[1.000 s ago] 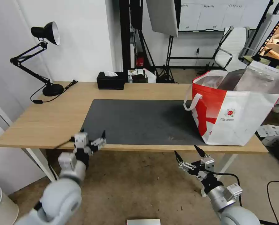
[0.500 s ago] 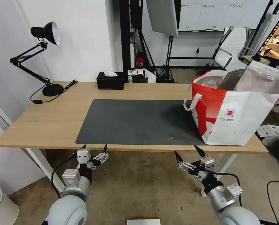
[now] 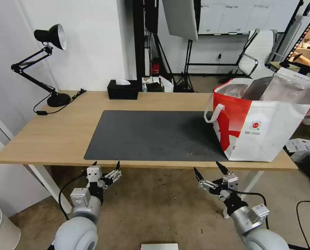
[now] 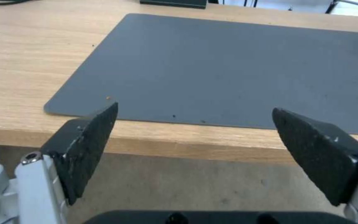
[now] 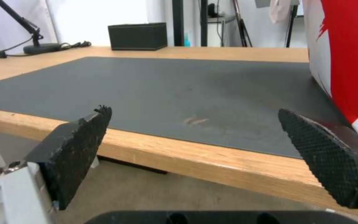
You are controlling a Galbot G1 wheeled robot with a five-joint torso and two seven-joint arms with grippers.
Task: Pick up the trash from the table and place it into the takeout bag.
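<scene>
The room is bright with soft, even light. A faint shadow lies on the dark mat [image 3: 155, 135] beside the takeout bag [image 3: 262, 121]. Lines bend near the head view's edges. In both wrist views the nearby black fingertips [image 4: 88, 146] look big and slightly fuzzy.

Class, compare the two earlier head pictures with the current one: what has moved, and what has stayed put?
The left end effector drew back from over the mat's near corner to below the table edge, open and empty. The right end effector, takeout bag and tissue box stayed put.
</scene>
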